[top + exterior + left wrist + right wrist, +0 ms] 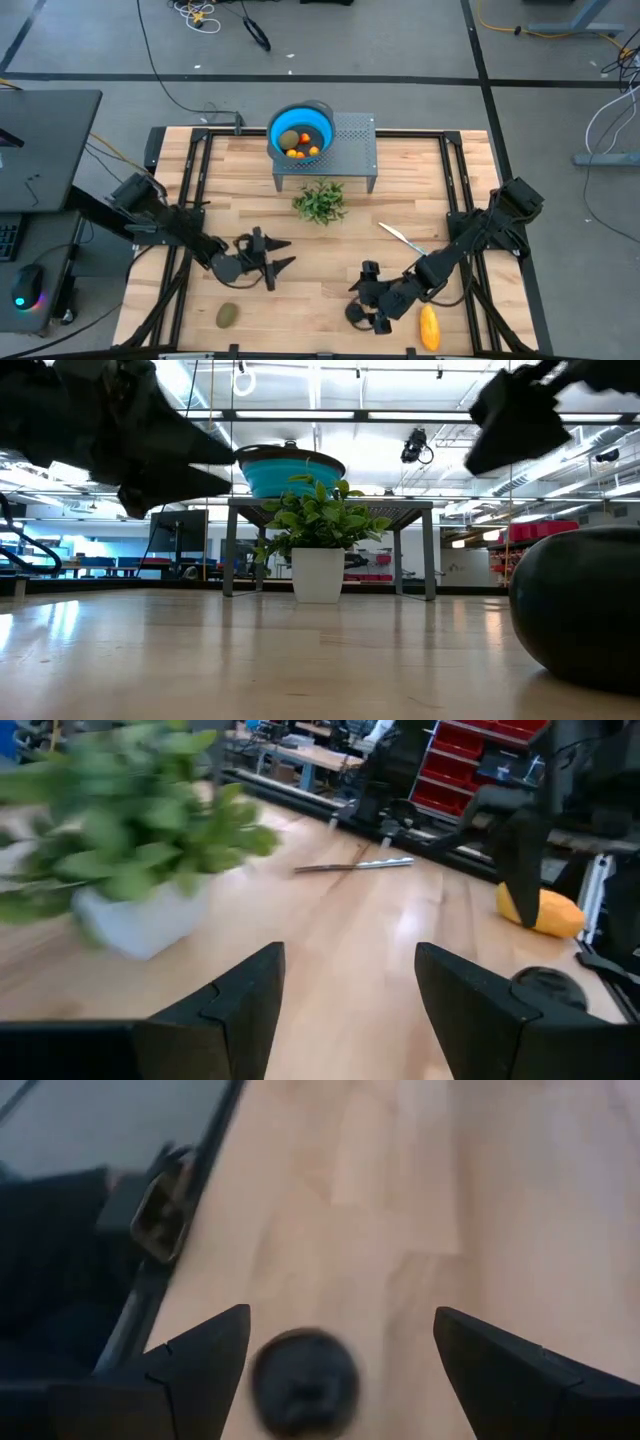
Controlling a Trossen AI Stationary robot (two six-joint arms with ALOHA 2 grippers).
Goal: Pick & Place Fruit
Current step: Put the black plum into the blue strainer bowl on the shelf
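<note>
Black ball (354, 313): near the table's front edge, just beside the yellow oblong and below the right gripper's (376, 305) spread fingers — not yet clamped. Judged smooth, hard and light, likely to roll; best pinched across its widest middle.
Right gripper: open, empty, hovering low over the ball.
Yellow oblong (429, 327): lies just right of the ball; probably firm and light, better taken across its narrow waist.
Olive-green oval (227, 315): well left of the ball, alone near the front edge.
Left gripper (276, 258): open, holding nothing, between the oval and the plant tuft (320, 201).
Knife (402, 239): beyond the ball, right of the plant.
Blue bowl (318, 122): farthest from the ball, on the grey stand (354, 150) — already holds an olive oval and small orange and red pieces.
</note>
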